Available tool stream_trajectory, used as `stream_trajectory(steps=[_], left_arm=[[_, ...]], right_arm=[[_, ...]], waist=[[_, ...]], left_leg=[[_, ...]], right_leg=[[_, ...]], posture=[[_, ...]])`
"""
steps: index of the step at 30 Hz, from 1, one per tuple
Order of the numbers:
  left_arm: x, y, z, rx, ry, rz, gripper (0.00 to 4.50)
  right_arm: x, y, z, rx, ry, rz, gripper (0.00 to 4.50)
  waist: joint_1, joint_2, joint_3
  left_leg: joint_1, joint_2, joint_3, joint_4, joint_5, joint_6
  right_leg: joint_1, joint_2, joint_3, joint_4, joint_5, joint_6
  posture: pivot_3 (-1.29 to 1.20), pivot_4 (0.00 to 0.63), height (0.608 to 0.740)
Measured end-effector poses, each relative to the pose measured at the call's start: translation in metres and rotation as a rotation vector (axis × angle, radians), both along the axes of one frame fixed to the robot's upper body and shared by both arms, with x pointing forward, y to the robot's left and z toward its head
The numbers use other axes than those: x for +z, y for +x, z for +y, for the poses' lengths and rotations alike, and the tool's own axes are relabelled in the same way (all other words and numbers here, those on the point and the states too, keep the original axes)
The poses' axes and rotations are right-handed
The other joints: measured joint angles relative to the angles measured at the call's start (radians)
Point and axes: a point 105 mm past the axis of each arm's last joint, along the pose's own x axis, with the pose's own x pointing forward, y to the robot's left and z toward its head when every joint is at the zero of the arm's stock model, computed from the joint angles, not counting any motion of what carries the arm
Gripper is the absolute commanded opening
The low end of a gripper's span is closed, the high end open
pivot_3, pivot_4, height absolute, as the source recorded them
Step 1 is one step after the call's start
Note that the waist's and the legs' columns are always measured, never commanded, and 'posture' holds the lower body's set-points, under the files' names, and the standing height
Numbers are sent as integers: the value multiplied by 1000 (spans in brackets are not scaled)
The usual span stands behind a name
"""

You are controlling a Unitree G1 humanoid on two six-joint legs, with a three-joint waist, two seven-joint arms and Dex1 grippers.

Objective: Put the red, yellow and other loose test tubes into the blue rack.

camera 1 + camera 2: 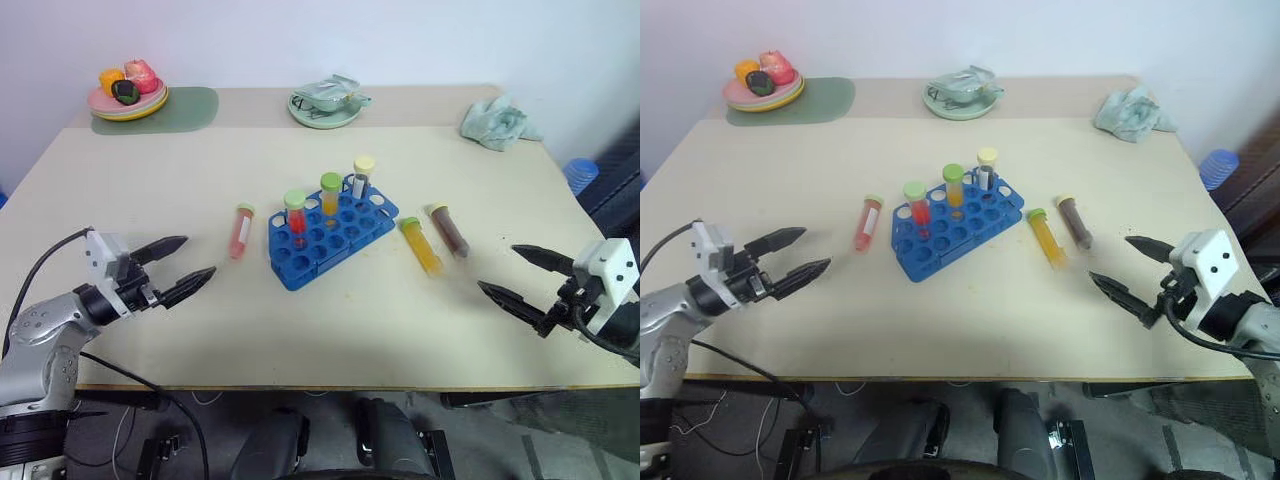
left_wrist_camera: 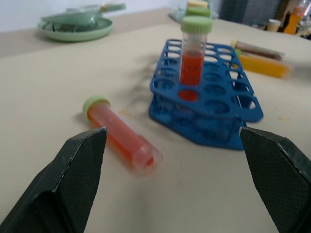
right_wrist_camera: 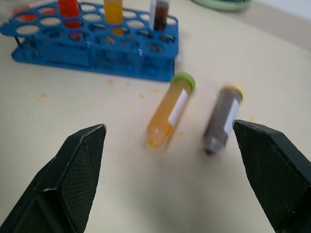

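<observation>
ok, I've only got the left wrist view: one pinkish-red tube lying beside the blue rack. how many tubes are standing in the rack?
Observer: Three stand in the blue rack, in a diagonal line: a red-liquid tube, an orange-liquid tube and a cream-capped tube.
Operator: right claw?
Observer: The right claw is open and empty, over the table's near right, apart from the yellow tube and the dark brown tube, which lie side by side to the right of the rack.
Operator: anything else out there?
Observer: A crumpled pale green cloth lies at the far right corner.
</observation>
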Motion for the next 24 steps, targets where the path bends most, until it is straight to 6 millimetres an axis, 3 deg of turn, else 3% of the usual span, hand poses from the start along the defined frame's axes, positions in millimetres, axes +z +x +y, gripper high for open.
stream_trajectory(steps=[12, 16, 19, 24], left_arm=[[2, 1, -5, -30, -1, -6, 4451], [5, 3, -8, -43, -8, -10, 4451], [7, 4, -14, -66, -21, -7, 4451], [8, 7, -34, -142, -35, 11, 4451]], right_arm=[[3, 4, -3, -28, 0, -17, 4290], [13, 11, -4, -58, -3, -60, 4290], [23, 21, -3, -77, -10, -105, 4290], [32, 54, -9, -121, -21, -64, 4290]], waist=[[-1, 0, 0], [-1, 0, 0], [0, 0, 0], [-4, 1, 1]], left_leg=[[0, 0, 0, 0, 0, 0], [0, 0, 0, 0, 0, 0], [0, 0, 0, 0, 0, 0], [0, 0, 1, 0, 3, -5]], right_leg=[[0, 0, 0, 0, 0, 0], [0, 0, 0, 0, 0, 0], [0, 0, 0, 0, 0, 0], [0, 0, 0, 0, 0, 0]], posture=[[0, 150, 740], [0, 150, 740], [0, 150, 740], [0, 150, 740]])
